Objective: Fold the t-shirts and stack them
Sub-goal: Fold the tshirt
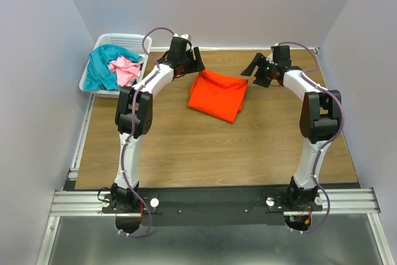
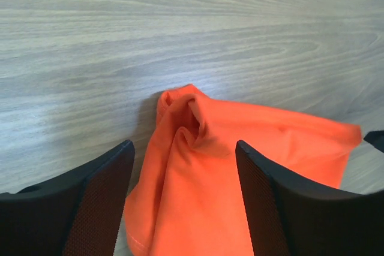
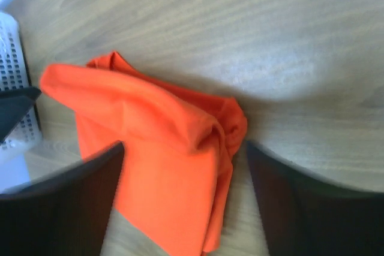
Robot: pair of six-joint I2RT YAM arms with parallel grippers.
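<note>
Flanking the folded orange shirt (image 1: 217, 95) at upper centre, left gripper (image 2: 185, 148) and right gripper (image 3: 185, 147) hang wide open, empty, likely poised to neaten it; teal shirt (image 1: 99, 69), pink shirt (image 1: 126, 69) wait in upper-left basket (image 1: 121, 36).

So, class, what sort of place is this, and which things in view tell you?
Probably a robotics lab test cell, not a home: two white-and-black robot arms bolted to a silver aluminium rail, a wood-grain table boxed in by plain pale walls, and one folded orange t-shirt as practice material.
</note>
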